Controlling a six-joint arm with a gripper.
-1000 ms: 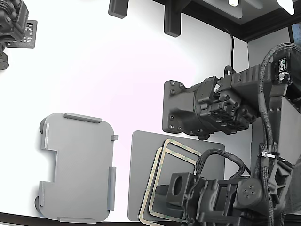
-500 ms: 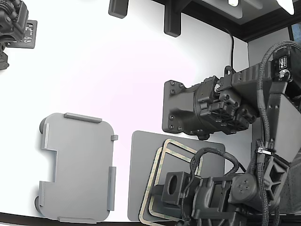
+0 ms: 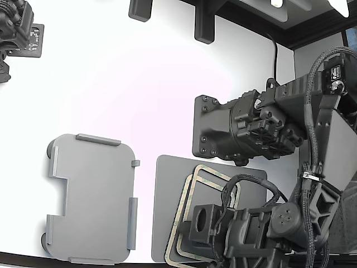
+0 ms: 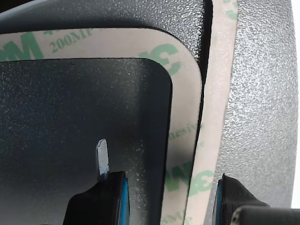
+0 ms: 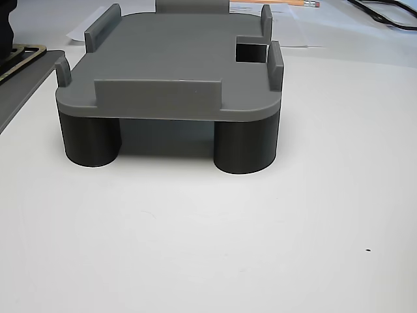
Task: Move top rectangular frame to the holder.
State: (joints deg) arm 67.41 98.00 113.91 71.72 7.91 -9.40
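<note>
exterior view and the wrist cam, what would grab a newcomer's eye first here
The big black arm fills the exterior view's right, its gripper low over two stacked tan frames on a dark grey mat. In the wrist view the top rectangular frame lies between the open fingers, green print on its tan face. The holder, a light grey plate with edge tabs, sits bare at the exterior view's left.

Dark grey mat (image 3: 167,195) on white table (image 3: 139,100); pencil, perhaps (image 5: 300,2), far edge.
</note>
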